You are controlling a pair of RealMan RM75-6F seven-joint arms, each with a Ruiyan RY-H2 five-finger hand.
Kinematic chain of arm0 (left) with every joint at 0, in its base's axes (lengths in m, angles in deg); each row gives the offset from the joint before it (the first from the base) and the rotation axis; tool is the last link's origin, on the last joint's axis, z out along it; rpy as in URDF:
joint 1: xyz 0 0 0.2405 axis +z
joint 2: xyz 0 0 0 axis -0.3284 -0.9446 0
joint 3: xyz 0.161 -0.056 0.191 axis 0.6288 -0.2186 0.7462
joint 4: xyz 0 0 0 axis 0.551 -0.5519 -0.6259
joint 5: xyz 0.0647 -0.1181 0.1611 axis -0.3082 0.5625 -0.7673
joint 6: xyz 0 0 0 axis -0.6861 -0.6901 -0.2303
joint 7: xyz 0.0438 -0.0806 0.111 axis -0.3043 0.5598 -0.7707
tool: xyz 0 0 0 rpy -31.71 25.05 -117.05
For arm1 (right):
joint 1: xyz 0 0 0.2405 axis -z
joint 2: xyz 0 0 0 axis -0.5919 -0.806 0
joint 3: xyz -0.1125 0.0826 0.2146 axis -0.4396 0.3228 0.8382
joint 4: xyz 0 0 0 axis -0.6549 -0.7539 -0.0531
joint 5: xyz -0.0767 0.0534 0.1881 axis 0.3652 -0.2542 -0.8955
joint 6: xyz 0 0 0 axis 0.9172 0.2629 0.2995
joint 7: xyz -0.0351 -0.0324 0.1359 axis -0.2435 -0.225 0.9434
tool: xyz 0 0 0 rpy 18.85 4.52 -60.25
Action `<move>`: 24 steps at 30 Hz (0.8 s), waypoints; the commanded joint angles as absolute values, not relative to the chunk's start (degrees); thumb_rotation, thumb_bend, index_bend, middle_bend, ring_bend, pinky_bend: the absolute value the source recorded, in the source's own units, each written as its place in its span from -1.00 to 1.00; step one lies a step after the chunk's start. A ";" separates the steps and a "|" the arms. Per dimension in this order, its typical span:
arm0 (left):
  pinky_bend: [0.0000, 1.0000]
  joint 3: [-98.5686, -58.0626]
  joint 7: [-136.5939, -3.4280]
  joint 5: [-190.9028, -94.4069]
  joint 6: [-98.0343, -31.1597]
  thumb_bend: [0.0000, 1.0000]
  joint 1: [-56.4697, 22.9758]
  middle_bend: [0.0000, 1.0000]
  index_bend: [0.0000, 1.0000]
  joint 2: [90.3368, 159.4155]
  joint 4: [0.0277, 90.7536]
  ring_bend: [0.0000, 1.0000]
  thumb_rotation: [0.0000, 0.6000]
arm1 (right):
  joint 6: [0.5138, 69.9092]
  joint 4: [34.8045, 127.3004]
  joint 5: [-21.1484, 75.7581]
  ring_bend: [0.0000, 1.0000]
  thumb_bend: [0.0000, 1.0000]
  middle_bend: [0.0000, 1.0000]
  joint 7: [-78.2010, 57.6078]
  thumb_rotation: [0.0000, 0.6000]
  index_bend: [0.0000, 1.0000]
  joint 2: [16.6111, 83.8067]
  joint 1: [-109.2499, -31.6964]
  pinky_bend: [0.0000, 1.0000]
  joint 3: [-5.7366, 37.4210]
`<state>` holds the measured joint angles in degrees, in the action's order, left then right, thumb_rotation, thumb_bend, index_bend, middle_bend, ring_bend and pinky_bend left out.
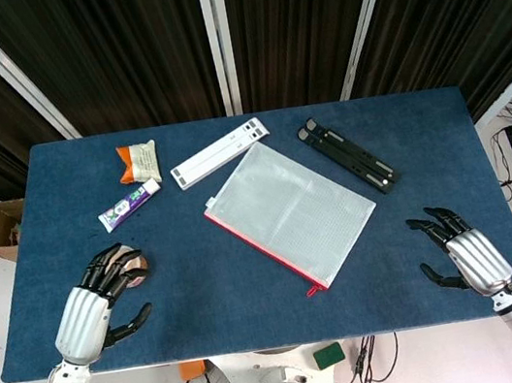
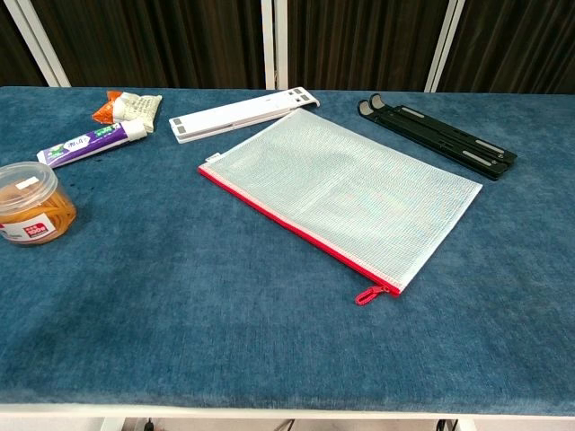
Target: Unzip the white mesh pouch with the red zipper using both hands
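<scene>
Two hands nearest, either side of pouch (image 1: 291, 212): left hand (image 1: 98, 301) fingers apart, empty, over tub (image 2: 31, 203); right hand (image 1: 463, 250) fingers spread, empty. One pouch flat mid-table (image 1: 258, 319), long axis diagonal, red zipper (image 2: 292, 228) along near edge, pull (image 2: 366, 295) at near-right end, zipped. Beyond pouch: one tube (image 1: 129, 206), one packet (image 1: 138, 159), one white bar (image 1: 220, 153), one black stand (image 1: 348, 154).
</scene>
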<state>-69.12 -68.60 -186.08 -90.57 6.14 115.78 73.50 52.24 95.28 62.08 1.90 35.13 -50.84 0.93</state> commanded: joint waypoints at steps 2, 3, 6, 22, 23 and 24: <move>-0.73 -69.12 -68.12 -185.97 -90.06 -0.47 5.84 -0.62 -0.33 116.42 73.10 -0.86 1.00 | 48.36 96.34 62.62 -0.88 -0.16 -0.45 0.60 1.00 -0.66 36.03 -53.43 -0.72 1.52; -0.73 -69.11 -68.11 -185.92 -90.04 -0.47 5.87 -0.62 -0.33 116.54 73.02 -0.86 1.00 | 47.34 96.75 63.13 -0.88 -0.09 -0.43 0.08 1.00 -0.66 36.23 -54.18 -0.72 1.53; -0.73 -69.05 -68.23 -185.52 -90.09 -0.47 6.13 -0.62 -0.33 116.84 72.97 -0.86 1.00 | 43.12 98.69 65.12 -0.88 0.14 -0.40 -2.57 1.00 -0.67 37.28 -57.23 -0.72 1.54; -0.73 -67.99 -70.97 -184.36 -90.47 -0.47 8.24 -0.62 -0.33 116.74 73.21 -0.86 1.00 | 20.32 97.29 61.29 -0.88 0.39 -0.37 -16.85 1.00 -0.82 53.56 -70.71 -0.72 4.57; -0.73 -67.95 -70.87 -184.35 -90.54 -0.47 8.34 -0.62 -0.33 116.76 73.11 -0.86 1.00 | 20.09 96.80 60.92 -0.88 0.39 -0.37 -17.80 1.00 -0.82 53.93 -70.90 -0.72 4.61; -0.73 -67.92 -70.77 -184.41 -90.61 -0.47 8.41 -0.62 -0.33 116.78 73.06 -0.86 1.00 | 20.11 96.40 60.59 -0.88 0.39 -0.37 -18.76 1.00 -0.82 54.07 -70.91 -0.72 4.67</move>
